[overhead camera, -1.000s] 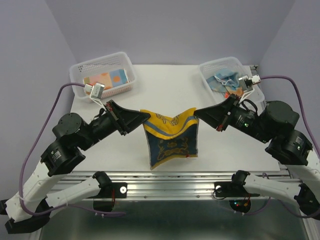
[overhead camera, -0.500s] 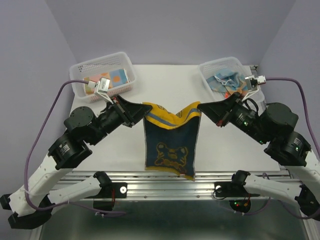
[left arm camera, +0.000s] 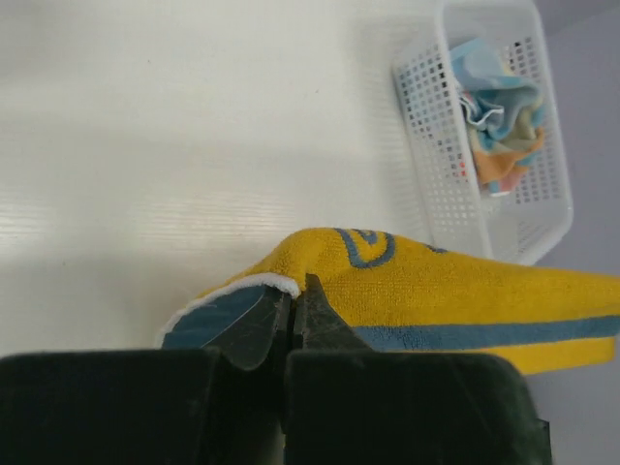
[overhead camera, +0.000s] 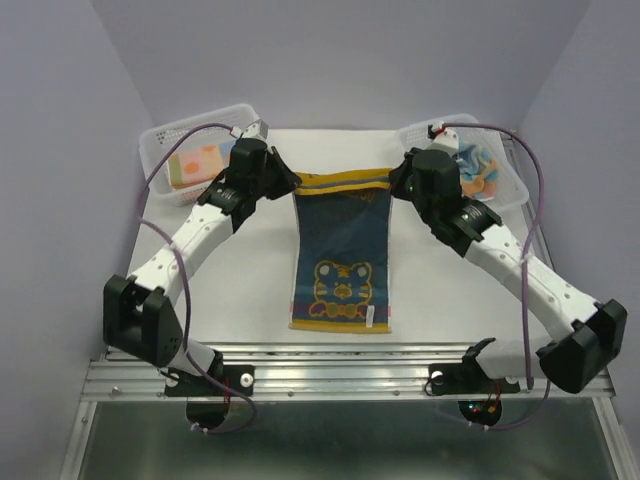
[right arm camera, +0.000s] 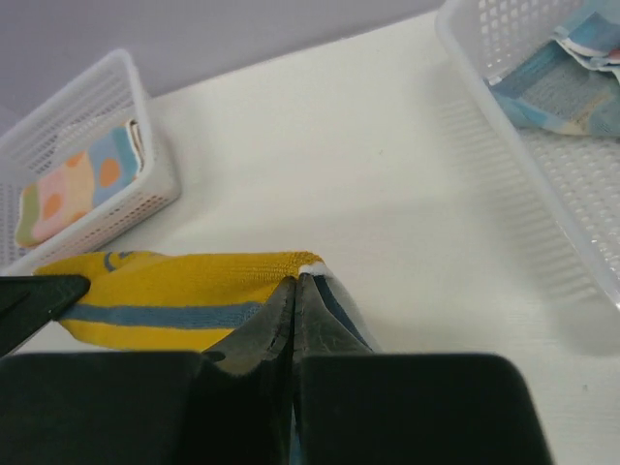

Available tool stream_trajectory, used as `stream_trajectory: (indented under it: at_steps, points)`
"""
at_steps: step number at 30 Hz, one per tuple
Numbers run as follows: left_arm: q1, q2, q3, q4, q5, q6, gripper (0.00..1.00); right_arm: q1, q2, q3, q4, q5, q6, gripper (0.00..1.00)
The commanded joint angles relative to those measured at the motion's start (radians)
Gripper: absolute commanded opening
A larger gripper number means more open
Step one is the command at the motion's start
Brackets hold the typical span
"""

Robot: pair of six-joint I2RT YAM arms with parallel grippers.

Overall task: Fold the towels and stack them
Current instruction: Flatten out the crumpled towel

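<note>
The white tabletop (overhead camera: 440, 290) has a navy towel (overhead camera: 342, 240) with a yellow border and a tiger print running down its middle, the near hem lying by the front edge and the far hem pulled straight between the two arms. At the back corners there's a left basket (overhead camera: 158, 152) holding a folded pastel towel (overhead camera: 195, 165) with orange dots, and a right basket (overhead camera: 510, 195) with crumpled towels (overhead camera: 480, 168) in light blue and orange. The left end effector (overhead camera: 293, 183) is pinched right down on the navy towel's far left corner, and the right end effector (overhead camera: 393, 180) is clamped just as tight on the far right corner.
</note>
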Motion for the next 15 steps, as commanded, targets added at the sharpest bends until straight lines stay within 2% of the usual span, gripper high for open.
stream_trajectory:
  at_steps: [1, 4, 7, 11, 15]
  points:
    - [0.073, 0.131, 0.108, 0.107, 0.132, 0.082, 0.0, -0.161, 0.143, -0.005, 0.212, -0.278, -0.066, 0.01]
    - [0.094, 0.284, 0.223, 0.085, 0.142, 0.131, 0.0, -0.184, 0.238, 0.047, 0.254, -0.292, -0.094, 0.01]
    - [0.114, 0.424, 0.344, 0.029, 0.09, 0.159, 0.0, -0.253, 0.397, 0.118, 0.268, -0.363, -0.082, 0.01]
    - [0.136, 0.553, 0.443, 0.022, 0.1, 0.167, 0.0, -0.337, 0.507, 0.182, 0.298, -0.504, -0.056, 0.01]
    - [0.153, 0.665, 0.542, 0.008, 0.112, 0.176, 0.0, -0.372, 0.64, 0.294, 0.279, -0.558, -0.063, 0.01]
